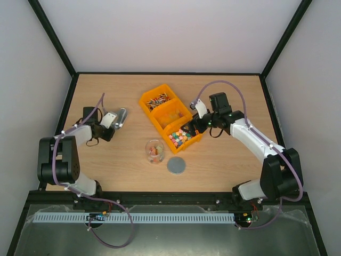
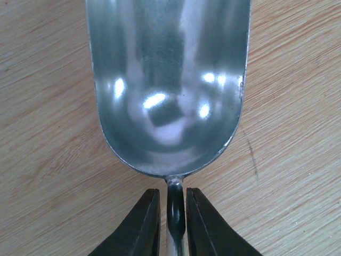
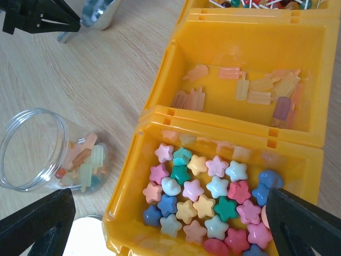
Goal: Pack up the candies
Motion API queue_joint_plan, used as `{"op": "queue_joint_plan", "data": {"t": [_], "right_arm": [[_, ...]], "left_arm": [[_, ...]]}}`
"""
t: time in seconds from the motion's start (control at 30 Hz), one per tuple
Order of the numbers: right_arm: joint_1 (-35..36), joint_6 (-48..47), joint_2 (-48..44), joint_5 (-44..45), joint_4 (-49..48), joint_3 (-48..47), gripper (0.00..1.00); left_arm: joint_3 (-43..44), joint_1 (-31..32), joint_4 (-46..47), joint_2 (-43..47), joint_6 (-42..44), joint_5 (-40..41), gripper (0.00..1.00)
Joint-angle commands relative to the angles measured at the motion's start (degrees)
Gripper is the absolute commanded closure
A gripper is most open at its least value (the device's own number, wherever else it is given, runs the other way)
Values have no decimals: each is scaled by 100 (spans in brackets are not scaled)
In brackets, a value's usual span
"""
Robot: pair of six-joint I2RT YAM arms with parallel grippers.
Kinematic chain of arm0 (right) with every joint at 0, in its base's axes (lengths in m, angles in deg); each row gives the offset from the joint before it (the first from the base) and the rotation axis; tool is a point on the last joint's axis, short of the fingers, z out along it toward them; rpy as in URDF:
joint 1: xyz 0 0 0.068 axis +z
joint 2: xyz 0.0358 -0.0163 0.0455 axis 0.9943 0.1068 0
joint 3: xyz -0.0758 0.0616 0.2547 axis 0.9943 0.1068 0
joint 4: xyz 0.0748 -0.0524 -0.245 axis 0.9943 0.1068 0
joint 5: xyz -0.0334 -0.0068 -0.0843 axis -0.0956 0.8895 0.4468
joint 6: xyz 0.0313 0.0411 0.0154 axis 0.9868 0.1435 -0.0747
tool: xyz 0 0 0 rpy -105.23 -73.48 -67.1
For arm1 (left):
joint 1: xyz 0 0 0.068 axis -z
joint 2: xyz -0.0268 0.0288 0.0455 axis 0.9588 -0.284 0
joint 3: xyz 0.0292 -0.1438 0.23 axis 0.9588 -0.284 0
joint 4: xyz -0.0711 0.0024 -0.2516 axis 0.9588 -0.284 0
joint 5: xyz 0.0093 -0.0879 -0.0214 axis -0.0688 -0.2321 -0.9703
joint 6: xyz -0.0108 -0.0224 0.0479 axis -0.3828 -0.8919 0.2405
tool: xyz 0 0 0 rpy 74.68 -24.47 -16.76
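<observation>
Yellow bin point(image 3: 128, 176) of star candies point(image 3: 205, 205) sits under the right gripper point(image 3: 170, 221), jaws spread wide.
Best centre on one star, pinch gently, lift to the jar point(image 3: 32, 144); left gripper point(image 2: 173, 213) flanks the scoop point(image 2: 168, 80) handle, grip unclear.

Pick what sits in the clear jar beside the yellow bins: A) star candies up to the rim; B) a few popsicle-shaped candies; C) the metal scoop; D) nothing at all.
B: the right wrist view shows a few popsicle-shaped candies lying in the bottom of the clear jar.
</observation>
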Motion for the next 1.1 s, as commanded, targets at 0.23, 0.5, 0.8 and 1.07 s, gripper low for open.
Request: {"op": "queue_joint_plan", "data": {"t": [0.23,0.5,0.8,1.07], "right_arm": [[581,-281,305,781,553,-299,1],[1346,-428,696,2278,270,-282,1],[2217,-689,1168,3783,-295,-115,2],[2398,-635,1637,4086,-410,-221,1]], "left_arm": [[255,-108,-538,329,-42,-419,64],[470,-106,-709,888,-225,-608,52],[734,-106,-720,1193,-639,-686,50],[827,-104,-714,1249,-760,-724,50]]}}
